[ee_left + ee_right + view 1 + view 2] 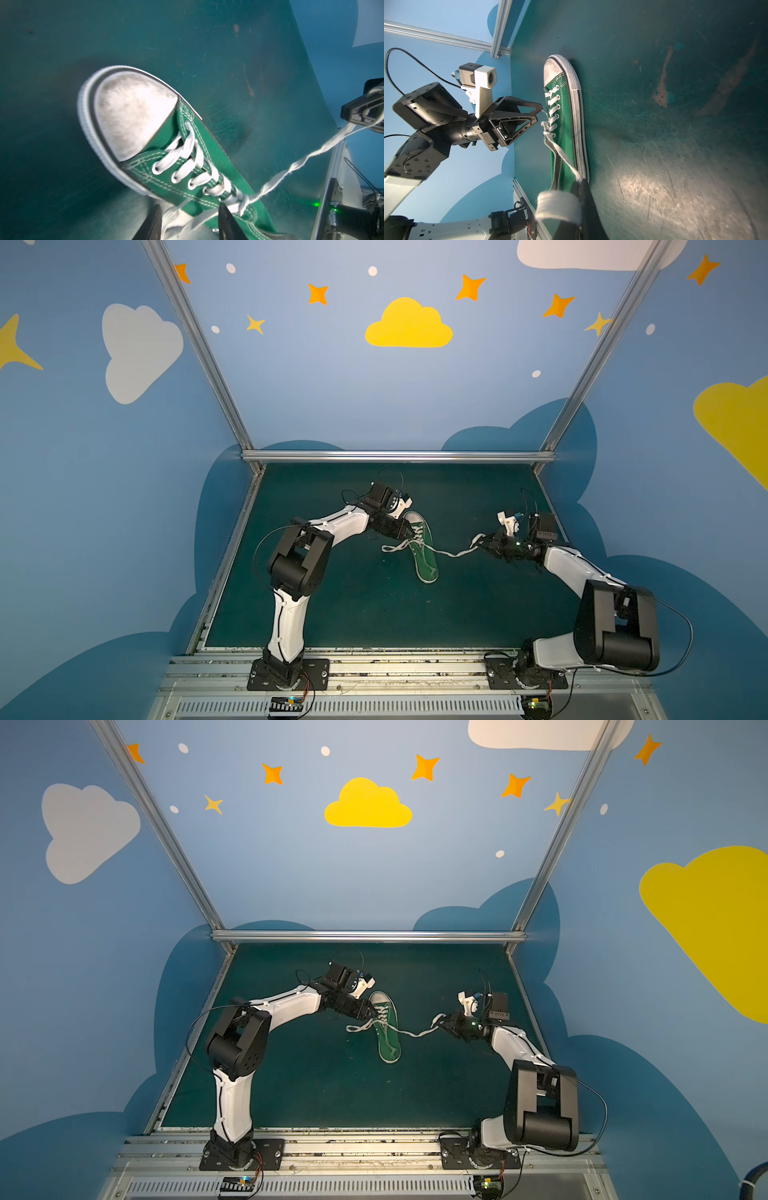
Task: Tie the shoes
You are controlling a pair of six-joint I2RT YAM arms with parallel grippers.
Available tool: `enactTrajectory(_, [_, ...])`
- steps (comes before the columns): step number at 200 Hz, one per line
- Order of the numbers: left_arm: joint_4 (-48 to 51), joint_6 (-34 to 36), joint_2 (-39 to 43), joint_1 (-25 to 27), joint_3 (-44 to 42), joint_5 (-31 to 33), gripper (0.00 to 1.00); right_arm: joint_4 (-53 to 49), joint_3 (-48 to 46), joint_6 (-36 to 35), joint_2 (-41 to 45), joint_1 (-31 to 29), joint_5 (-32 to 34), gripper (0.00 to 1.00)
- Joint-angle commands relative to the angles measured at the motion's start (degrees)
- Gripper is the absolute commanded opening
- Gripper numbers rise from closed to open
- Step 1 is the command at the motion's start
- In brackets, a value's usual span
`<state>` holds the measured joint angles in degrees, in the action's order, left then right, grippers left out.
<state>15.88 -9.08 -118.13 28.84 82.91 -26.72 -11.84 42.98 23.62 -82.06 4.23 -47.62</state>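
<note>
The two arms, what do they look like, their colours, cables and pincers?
Both the left arm and right arm have white shell links with bulky black joints on black base plates. Thin black cables loop along them. The left pincer has black, triangular open-frame fingers and carries a white camera mount. The right pincer looks black too.

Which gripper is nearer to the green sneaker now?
Left. The left gripper is open just above the sneaker; the right gripper stands off to its side, shut on the lace.
</note>
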Motion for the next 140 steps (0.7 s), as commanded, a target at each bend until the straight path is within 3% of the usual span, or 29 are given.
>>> enactTrajectory(1, [-0.1,-1.7,-1.2,0.3,1.7,1.3,0.43,-0.8,1.6,-0.2,-0.7,-0.3,-0.5,0.0])
enactTrajectory(57, [-1.0,-3.3,-1.9,0.3,2.1,3.1,0.31,-0.9,2.1,-0.2,-1.3,-0.3,-0.9,0.0])
enactTrajectory(96, [-0.2,-3.2,-2.5,0.4,2.7,2.8,0.29,-0.9,2.1,-0.4,-1.5,-0.4,-0.9,0.0])
enactTrajectory(140, [0.4,-3.1,-2.6,0.4,2.9,2.7,0.14,-1.1,2.3,-0.2,-1.6,-0.3,-1.1,0.0])
